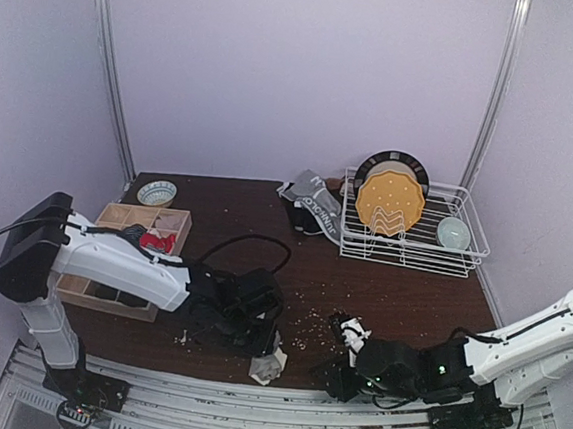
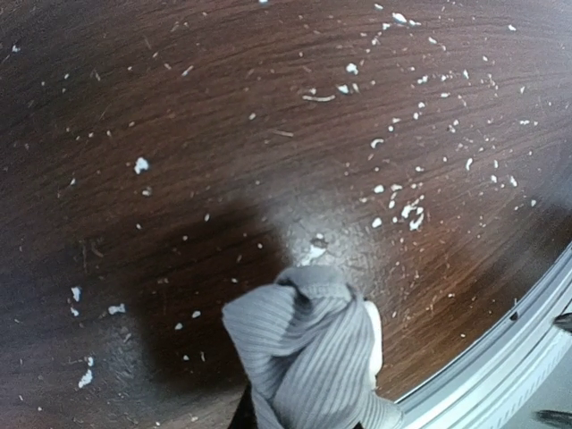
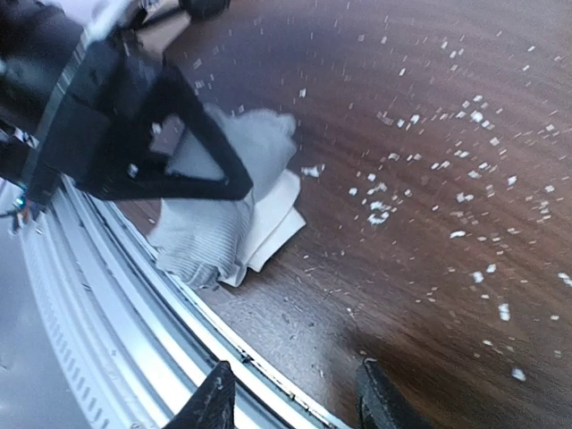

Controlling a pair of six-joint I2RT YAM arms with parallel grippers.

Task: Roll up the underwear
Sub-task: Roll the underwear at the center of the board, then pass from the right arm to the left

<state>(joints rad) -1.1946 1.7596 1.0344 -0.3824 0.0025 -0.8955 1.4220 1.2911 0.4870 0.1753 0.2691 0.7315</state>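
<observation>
Pinching grey ribbed underwear (image 2: pixel 304 349) at the near edge of the table (image 1: pixel 236 215), the left gripper (image 1: pixel 266 345) is clenched on it; the right gripper (image 3: pixel 297 400) gapes empty nearby.

Open across the middle and right of the dark brown wooden table (image 1: pixel 266 223), with only white crumbs. Blocked far right by a white wire dish rack (image 1: pixel 408 257), far centre by heaped grey and black cloth briefs (image 1: pixel 312 205), left by a compartmented wooden box (image 1: pixel 108 304). Crowded at the near edge by the white-and-black left arm (image 1: pixel 121 265) over grey ribbed cloth briefs (image 1: pixel 268 366), with the right gripper (image 3: pixel 295 393) near.
</observation>
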